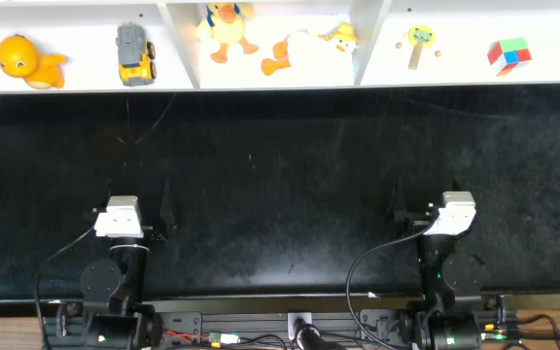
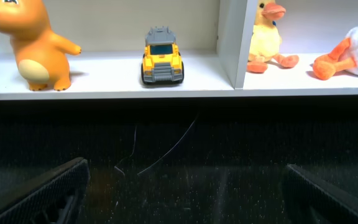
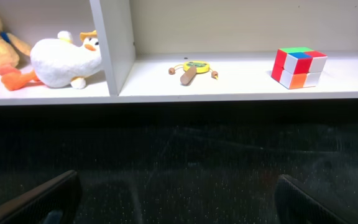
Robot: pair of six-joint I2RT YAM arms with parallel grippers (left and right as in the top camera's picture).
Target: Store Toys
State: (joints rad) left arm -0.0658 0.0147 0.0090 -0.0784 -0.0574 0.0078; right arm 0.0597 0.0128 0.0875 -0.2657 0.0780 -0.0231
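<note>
Since orange figure [image 1: 29, 60], truck [image 1: 134, 53], yellow duck [image 1: 227, 29], white duck [image 1: 304, 49], rattle [image 1: 419, 41] & cube [image 1: 508, 53] all sit on shelf [image 1: 280, 82] beyond table [image 1: 280, 175], task looks done: leave L arm [image 1: 120, 255] & R arm [image 1: 445, 251] parked, jaws wide open & empty.

Tabletop [image 1: 280, 175]: free black run from left tool [image 2: 182, 193] and right tool [image 3: 176, 199] to the far shelf [image 1: 81, 76]. Shelf front split by left divider [image 1: 181, 44] and right divider [image 1: 369, 44].

- Left bay: gap between orange figure [image 1: 27, 60] and yellow truck [image 1: 134, 53].
- Middle bay: yellow duck [image 1: 227, 29] and white goose [image 1: 304, 49] sit close together.
- Right bay: wide gap between rattle [image 1: 419, 41] and cube [image 1: 508, 53].
</note>
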